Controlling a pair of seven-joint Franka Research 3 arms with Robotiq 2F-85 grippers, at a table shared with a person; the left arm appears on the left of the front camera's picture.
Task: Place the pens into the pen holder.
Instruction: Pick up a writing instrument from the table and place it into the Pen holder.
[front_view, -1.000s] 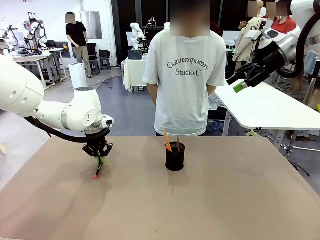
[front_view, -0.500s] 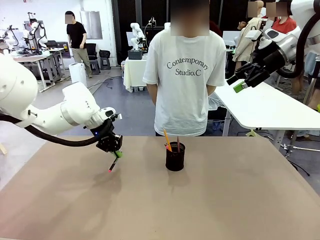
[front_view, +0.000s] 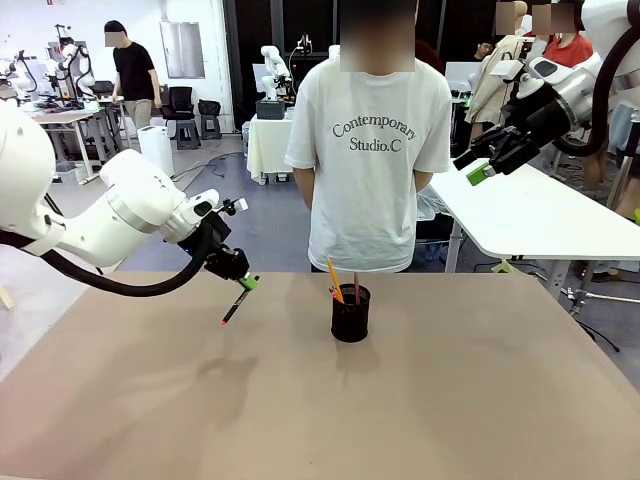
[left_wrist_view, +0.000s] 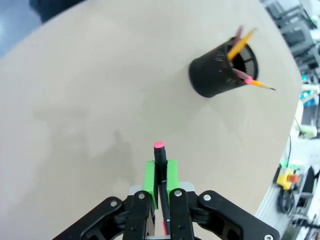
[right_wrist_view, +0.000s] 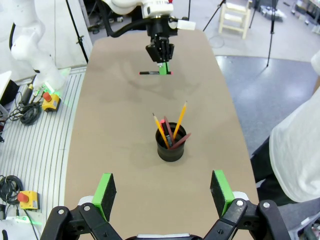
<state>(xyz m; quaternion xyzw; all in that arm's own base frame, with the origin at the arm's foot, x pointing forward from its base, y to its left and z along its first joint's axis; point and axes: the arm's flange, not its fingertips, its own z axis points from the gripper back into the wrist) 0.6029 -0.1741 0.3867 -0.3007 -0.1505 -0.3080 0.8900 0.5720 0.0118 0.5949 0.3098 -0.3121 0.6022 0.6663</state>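
My left gripper (front_view: 244, 283) is shut on a black pen with a pink end (front_view: 234, 308), held tilted in the air above the table, left of the pen holder. In the left wrist view the pen (left_wrist_view: 159, 160) sticks out between the green pads (left_wrist_view: 148, 176), pink tip forward. The black mesh pen holder (front_view: 350, 313) stands mid-table with yellow pencils and reddish pens in it; the same holder (right_wrist_view: 171, 145) stands well ahead of my right gripper (right_wrist_view: 163, 195), which is open. That right gripper (front_view: 482, 160) hangs high at the far right.
A person in a white T-shirt (front_view: 372, 150) stands at the far edge behind the holder, hands behind the back. A white table (front_view: 540, 215) stands at the right rear. The brown tabletop (front_view: 400, 410) stretches bare around the holder.
My left gripper has lifted the pink-ended pen off the table and carried it up and to the right, toward the holder. The right arm has stayed still.
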